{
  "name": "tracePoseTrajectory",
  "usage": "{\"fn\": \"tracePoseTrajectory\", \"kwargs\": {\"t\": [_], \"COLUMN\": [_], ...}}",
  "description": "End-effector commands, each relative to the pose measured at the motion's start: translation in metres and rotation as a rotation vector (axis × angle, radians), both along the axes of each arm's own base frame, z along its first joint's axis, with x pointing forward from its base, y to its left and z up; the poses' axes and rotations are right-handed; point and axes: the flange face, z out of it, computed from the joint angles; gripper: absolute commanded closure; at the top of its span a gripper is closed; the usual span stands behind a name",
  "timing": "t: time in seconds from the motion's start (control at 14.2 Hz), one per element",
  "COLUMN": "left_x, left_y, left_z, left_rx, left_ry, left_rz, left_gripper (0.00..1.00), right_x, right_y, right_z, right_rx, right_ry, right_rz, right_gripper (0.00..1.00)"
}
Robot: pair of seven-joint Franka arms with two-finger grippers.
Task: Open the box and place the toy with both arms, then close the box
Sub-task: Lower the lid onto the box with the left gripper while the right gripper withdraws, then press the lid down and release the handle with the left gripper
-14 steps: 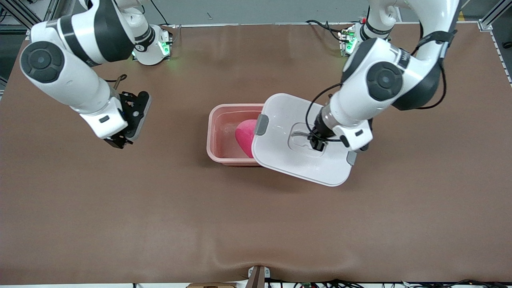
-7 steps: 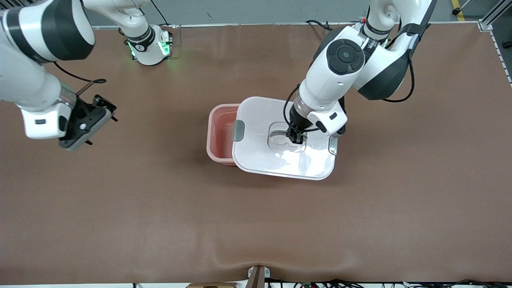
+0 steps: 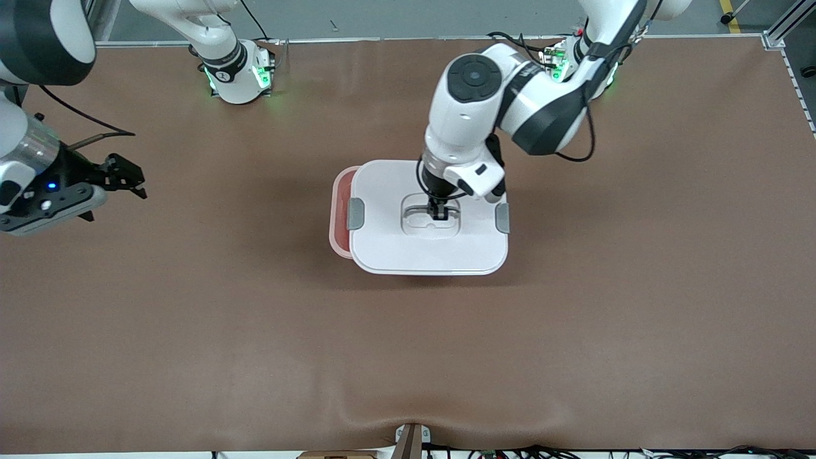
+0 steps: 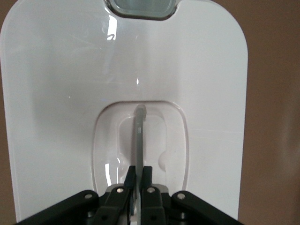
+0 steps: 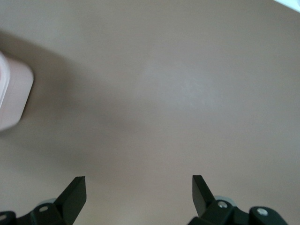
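Note:
The pink box [image 3: 338, 217] stands mid-table. Its white lid [image 3: 395, 248] lies over nearly all of it, so only a strip of the pink base shows toward the right arm's end. My left gripper [image 3: 438, 213] is shut on the lid's clear handle [image 3: 422, 210]. In the left wrist view the fingers [image 4: 130, 174] of this gripper [image 4: 139, 171] pinch the handle bar [image 4: 139, 136] in the lid's recess [image 4: 108, 140]. My right gripper [image 3: 127, 178] is open and empty over bare table at the right arm's end. It also shows in the right wrist view [image 5: 138, 185]. The toy is hidden under the lid.
Grey clips [image 3: 356, 213] [image 3: 502, 218] sit at the lid's two short ends. A corner of the pink box [image 5: 11, 98] shows in the right wrist view. The brown table cover [image 3: 408, 357] has a ripple at its front edge.
The left gripper has carried the lid toward the right arm's end, over the box, and squared it up, hiding the toy. The right arm has drawn away toward its end of the table.

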Motion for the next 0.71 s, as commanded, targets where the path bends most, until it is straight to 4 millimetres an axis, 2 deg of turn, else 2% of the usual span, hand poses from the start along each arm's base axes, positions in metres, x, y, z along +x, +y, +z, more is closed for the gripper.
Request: {"fn": "tracePoseTrajectory", "kwargs": {"t": [0.0, 0.28, 0.63], "left_x": [-0.014, -0.033, -0.059], "left_y": [-0.019, -0.044, -0.075], "left_z": [-0.003, -0.020, -0.051], "left_rx": [0.019, 0.048, 0.097], "left_ry": [-0.047, -0.083, -0.128], "left_rz": [0.027, 0.039, 0.006], "left_gripper": [1.00, 1.00, 1.00], "right_x": [-0.006, -0.008, -0.010], "right_y": [-0.016, -0.048, -0.047], "right_z": [0.011, 0.007, 0.007], "right_rx": [-0.002, 0.048, 0.048], "right_ry": [-0.009, 0.019, 0.036], "right_rz": [-0.139, -0.323, -0.393], "right_gripper": [0.00, 0.00, 0.00]}}
